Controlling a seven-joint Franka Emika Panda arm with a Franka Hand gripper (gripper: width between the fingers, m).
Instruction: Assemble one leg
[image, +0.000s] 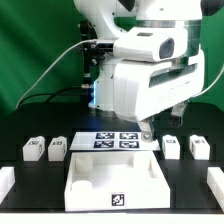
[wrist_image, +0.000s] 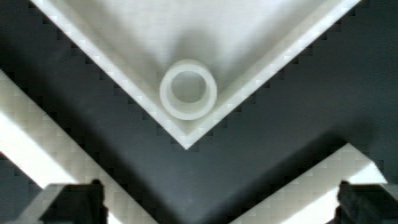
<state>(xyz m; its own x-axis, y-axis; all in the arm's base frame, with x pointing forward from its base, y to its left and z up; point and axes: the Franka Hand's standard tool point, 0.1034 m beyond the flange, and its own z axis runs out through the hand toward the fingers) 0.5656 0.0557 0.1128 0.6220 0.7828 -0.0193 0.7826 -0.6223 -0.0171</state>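
Leg (image: 172, 146) nearest my claw (wrist_image: 217, 205) rests on the desk (image: 40, 172) | claw hangs near it, fingers spread, gripping nothing

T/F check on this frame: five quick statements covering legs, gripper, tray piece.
1. Two legs lie at the exterior view's left of the marker board, and two more at its right. True.
2. The arm is carrying a leg. False: the gripper is open and empty.
3. The tray-like piece shows a tag on its near wall. True.
4. One leg is already mounted on the tray-like piece. False: all four lie loose on the table, apart from it.
5. The wrist view shows a round ring in a white corner. True.
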